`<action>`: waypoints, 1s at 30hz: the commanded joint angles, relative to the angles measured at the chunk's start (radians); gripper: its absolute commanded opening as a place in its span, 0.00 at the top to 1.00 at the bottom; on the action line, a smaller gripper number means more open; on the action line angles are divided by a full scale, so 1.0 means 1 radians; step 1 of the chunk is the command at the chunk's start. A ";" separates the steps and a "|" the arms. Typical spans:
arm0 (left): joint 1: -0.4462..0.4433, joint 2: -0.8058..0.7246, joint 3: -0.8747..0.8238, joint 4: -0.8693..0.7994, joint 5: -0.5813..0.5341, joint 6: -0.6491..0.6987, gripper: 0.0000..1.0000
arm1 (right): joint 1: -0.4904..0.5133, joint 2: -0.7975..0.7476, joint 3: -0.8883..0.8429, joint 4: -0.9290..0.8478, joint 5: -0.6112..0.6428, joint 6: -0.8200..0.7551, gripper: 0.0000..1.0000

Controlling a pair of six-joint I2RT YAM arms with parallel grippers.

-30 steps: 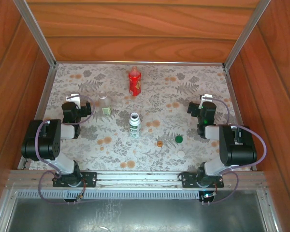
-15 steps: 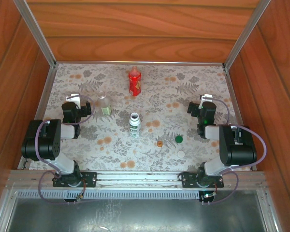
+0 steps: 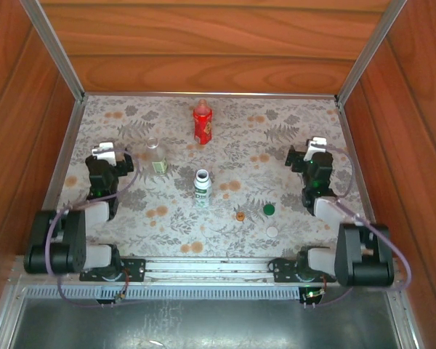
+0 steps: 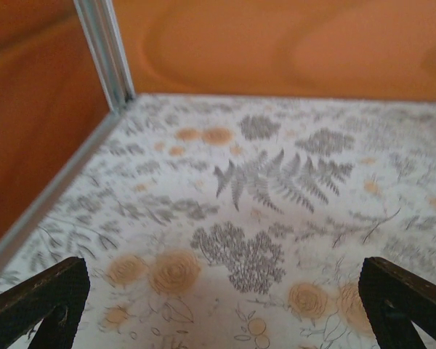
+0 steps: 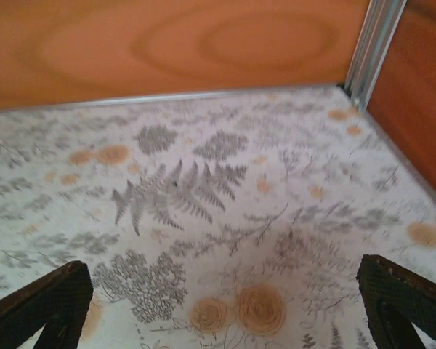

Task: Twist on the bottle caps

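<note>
Three bottles stand upright and uncapped in the top view: a red one (image 3: 203,123) at the back, a clear one with a pale green label (image 3: 157,156) at the left, a white one with a dark-green label (image 3: 202,187) in the middle. Three caps lie near the front right: orange-red (image 3: 240,216), green (image 3: 269,209), white (image 3: 272,232). My left gripper (image 3: 105,154) is open, left of the clear bottle, with nothing in it. My right gripper (image 3: 314,147) is open at the right side, behind the caps. In both wrist views the dark fingertips (image 4: 40,298) (image 5: 403,294) stand wide over bare cloth.
A flowered cloth (image 3: 232,174) covers the table. Wooden walls with aluminium corner posts (image 3: 54,51) close in the back and both sides. A metal rail (image 3: 203,269) runs along the near edge at the arm bases.
Both arms have raised their grippers, their elbows dropping toward the near edge. The left gripper shifted slightly left and the right gripper slightly right and back. Bottles and caps have not moved.
</note>
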 commanded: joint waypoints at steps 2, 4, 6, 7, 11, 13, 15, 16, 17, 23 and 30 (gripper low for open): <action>-0.118 -0.238 -0.048 -0.120 -0.172 0.061 0.00 | 0.003 -0.151 0.012 -0.225 -0.088 -0.042 0.00; -0.185 -0.367 -0.041 -0.218 -0.211 0.081 0.00 | 0.005 -0.201 0.024 -0.282 -0.138 0.000 0.00; -0.241 -0.499 -0.026 -0.312 -0.180 0.089 0.00 | 0.007 -0.239 0.028 -0.313 -0.170 0.064 0.00; -0.271 -0.568 -0.007 -0.372 -0.159 0.094 0.00 | 0.008 -0.254 0.031 -0.332 -0.191 0.081 0.00; -0.358 -0.705 0.087 -0.569 -0.025 0.079 0.00 | 0.008 -0.289 0.050 -0.419 -0.242 0.120 0.00; -0.380 -0.723 0.128 -0.620 0.125 0.080 0.00 | 0.011 -0.296 0.057 -0.440 -0.268 0.121 0.00; -0.407 -0.713 0.156 -0.627 0.222 0.061 0.00 | 0.011 -0.301 0.067 -0.462 -0.309 0.106 0.00; -0.419 -0.695 0.171 -0.628 0.280 0.048 0.00 | 0.013 -0.305 0.068 -0.465 -0.342 0.091 0.00; -0.425 -0.671 0.188 -0.633 0.317 0.024 0.00 | 0.013 -0.314 0.064 -0.457 -0.374 0.080 0.00; -0.486 -0.530 0.256 -0.629 0.514 -0.026 0.00 | 0.040 -0.349 0.101 -0.523 -0.524 0.045 0.00; -0.607 -0.422 0.223 -0.549 0.556 0.048 0.00 | 0.061 -0.349 0.124 -0.544 -0.513 0.038 0.00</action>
